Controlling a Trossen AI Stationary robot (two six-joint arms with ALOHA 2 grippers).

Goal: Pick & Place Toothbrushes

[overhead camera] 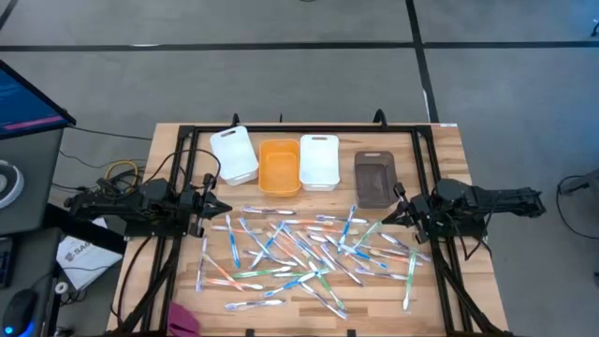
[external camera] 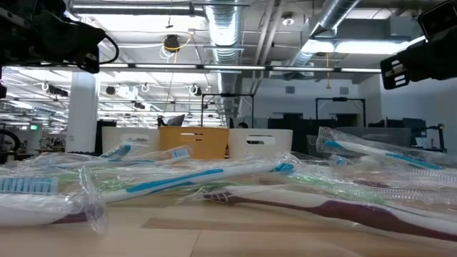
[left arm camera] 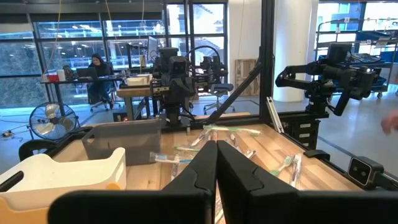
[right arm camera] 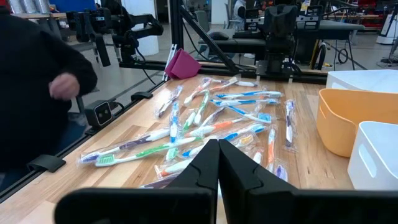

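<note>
I saw the toothbrushes (overhead camera: 309, 251) lying scattered in wrappers across the middle of the worktop (overhead camera: 440, 140), just in front of four bins (overhead camera: 301, 166) lined along the far edge, presumably so they could be sorted into them. My left end effector (overhead camera: 225, 208) and right end effector (overhead camera: 387, 218) hovered at the sides, arms stretched level, both pinched shut and holding nothing.

You've got a grey floor (overhead camera: 281, 23) all around, exposed ducts (external camera: 228, 28) overhead, big windows (left arm camera: 74, 43) behind a desk (left arm camera: 81, 78), plus a floor fan (left arm camera: 46, 121) (pretty open office vibe).
</note>
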